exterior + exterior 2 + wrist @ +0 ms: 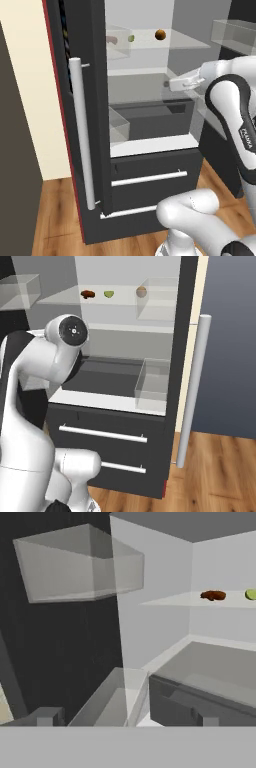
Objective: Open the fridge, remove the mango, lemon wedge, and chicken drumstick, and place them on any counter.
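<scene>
The tall dark grey double-door fridge (pixel 150 165) stood with both doors swung wide. On its upper glass shelf (pixel 65 298) lay the reddish-brown chicken drumstick (pixel 88 294), the yellow-green lemon wedge (pixel 109 294) and the round orange mango (pixel 141 291), set apart in a row. The white arm's tool (pixel 172 84) hung in front of the open fridge, fingers spread wide and holding nothing.

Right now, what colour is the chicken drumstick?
Reddish-brown; the chicken drumstick shows best in the hand view.

Fridge (pixel 150 175): dark grey, both doors open, silver bar handles, lower drawers shut. Upper glass shelf, in a row, apart: reddish-brown chicken drumstick (pixel 88 294), yellow-green lemon wedge (pixel 109 294), round orange mango (pixel 160 34).
</scene>
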You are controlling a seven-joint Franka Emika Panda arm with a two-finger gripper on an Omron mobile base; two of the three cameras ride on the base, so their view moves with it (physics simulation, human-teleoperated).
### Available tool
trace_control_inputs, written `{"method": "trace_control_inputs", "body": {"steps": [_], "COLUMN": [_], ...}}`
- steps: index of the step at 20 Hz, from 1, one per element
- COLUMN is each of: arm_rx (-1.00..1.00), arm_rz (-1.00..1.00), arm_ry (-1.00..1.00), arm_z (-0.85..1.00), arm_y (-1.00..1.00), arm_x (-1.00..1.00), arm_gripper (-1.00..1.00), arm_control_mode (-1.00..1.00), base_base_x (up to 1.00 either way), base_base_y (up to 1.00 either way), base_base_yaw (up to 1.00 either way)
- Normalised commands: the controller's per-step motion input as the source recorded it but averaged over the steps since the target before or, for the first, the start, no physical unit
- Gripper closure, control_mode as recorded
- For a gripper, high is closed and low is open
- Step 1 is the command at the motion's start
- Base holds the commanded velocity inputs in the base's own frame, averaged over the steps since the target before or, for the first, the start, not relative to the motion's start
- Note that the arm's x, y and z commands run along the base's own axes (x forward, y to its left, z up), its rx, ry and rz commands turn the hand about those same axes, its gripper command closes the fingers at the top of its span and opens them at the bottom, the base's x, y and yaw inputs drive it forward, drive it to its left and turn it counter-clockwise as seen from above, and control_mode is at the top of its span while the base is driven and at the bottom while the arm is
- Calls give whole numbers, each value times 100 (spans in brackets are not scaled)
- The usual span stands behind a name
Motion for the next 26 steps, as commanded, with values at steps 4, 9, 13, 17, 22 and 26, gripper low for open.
{"method": "trace_control_inputs", "body": {"steps": [4, 9, 13, 17, 22, 26], "arm_rx": [0, 0, 0, 0, 1, 9], "arm_rz": [0, 0, 0, 0, 0, 3], "arm_ry": [0, 4, 0, -7, -10, 0], "arm_z": [29, 17, 3, -4, -4, 5], "arm_y": [1, 0, 0, 36, 62, 51], "arm_x": [38, 46, 55, 37, 19, 5], "arm_gripper": [-100, -100, -100, -100, -100, -100], "arm_control_mode": [-100, -100, -100, -100, -100, -100], "base_base_x": [0, 0, 0, 0, 0, 0], "base_base_y": [0, 0, 0, 0, 0, 0], "base_base_yaw": [0, 0, 0, 0, 0, 0]}}
